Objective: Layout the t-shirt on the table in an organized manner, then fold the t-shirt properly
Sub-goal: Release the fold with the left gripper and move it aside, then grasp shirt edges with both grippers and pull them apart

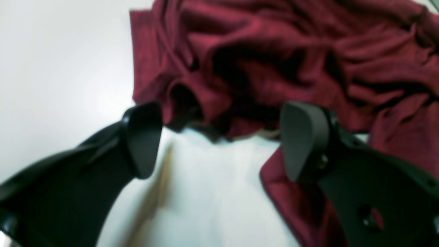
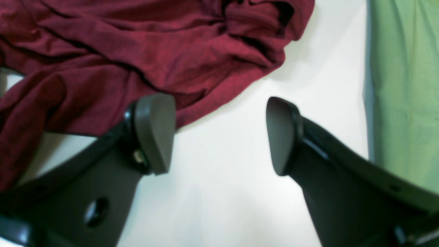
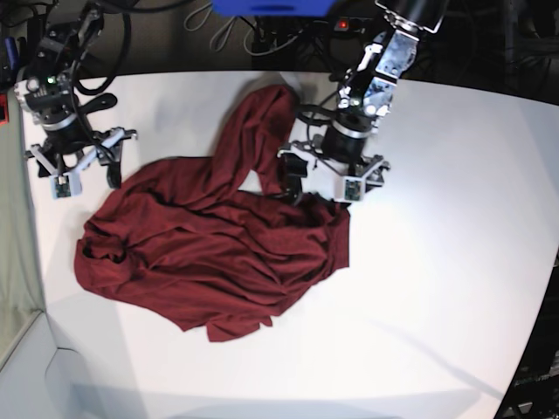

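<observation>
Base view shows the t-shirt [image 3: 210,253] bunched on the table [image 3: 454,262]; both the left gripper [image 3: 327,179] and right gripper [image 3: 83,170], jaws apart and empty, risk pinching several layers.

Dark maroon t-shirt [image 3: 218,253] lies crumpled and wrinkled, left of centre in the base view, one part stretching upward, on the white table [image 3: 437,262].

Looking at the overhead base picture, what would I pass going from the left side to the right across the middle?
Right gripper → crumpled t-shirt → left gripper at the shirt's right edge → bare white table.
</observation>
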